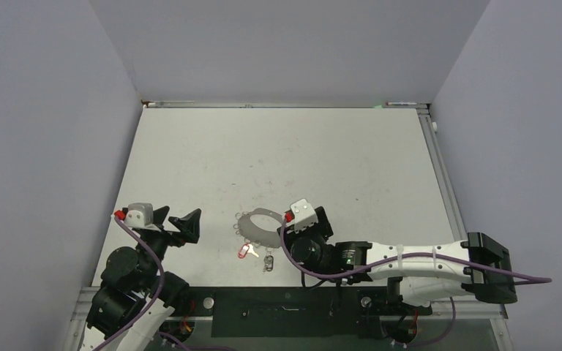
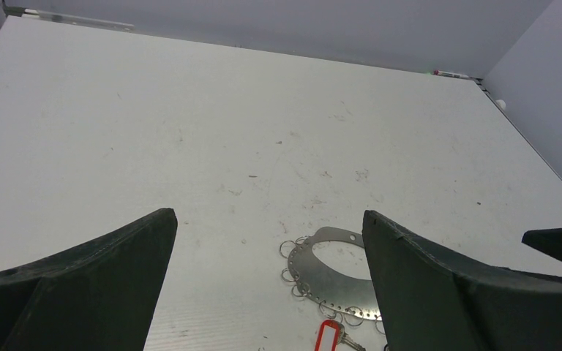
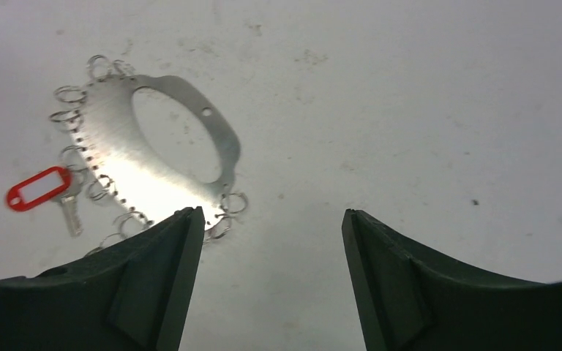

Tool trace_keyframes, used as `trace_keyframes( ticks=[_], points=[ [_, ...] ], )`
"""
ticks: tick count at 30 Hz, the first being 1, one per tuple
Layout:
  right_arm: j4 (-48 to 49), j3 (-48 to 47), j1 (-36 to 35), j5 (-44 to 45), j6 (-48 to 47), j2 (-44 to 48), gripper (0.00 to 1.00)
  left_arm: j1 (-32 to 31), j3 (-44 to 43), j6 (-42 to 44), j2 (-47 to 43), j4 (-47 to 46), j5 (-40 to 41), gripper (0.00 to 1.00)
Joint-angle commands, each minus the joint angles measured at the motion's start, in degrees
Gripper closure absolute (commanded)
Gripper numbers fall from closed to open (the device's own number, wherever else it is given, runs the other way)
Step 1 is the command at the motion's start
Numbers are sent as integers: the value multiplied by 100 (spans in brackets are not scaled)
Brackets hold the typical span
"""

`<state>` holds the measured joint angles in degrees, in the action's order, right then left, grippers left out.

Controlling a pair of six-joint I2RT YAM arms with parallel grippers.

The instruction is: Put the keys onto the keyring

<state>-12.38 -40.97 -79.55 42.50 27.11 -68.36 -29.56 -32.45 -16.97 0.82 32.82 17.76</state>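
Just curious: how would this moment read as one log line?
left end effector: open, empty | right end effector: open, empty, by keyring | red-tagged key: at keyring rim | dark key: lying apart

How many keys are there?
2. The red-tagged key lies on the near side of the keyring; the dark grey key lies just right of it. More could hide under the right arm.

Scuffed white table [image 1: 278, 153]; carries pale keyring [image 3: 128, 164] flat near front edge, red-tagged key [image 3: 39, 188] at its looped rim, dark grey key [image 1: 268, 262] just beside.
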Motion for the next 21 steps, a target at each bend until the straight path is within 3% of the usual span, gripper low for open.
trace_keyframes(
  ticks=[1, 2, 5, 11, 21],
  points=[
    [1031, 111, 130, 1890, -1526, -100, 26, 29, -7, -17, -56, -206, -53, 4],
    [829, -83, 317, 1746, -1447, -197, 21, 29, -7, -16, -52, -207, -53, 4],
    [282, -657, 856, 759, -860, -300, 19, 29, 10, 3, -161, -218, -53, 4],
    [1175, -283, 1000, -290, -703, 437, 14, 29, 19, 19, -235, -224, -53, 4],
    [1054, -331, 987, -428, -319, 574, 14, 28, 28, 25, -258, -228, -67, 4]
  ],
)
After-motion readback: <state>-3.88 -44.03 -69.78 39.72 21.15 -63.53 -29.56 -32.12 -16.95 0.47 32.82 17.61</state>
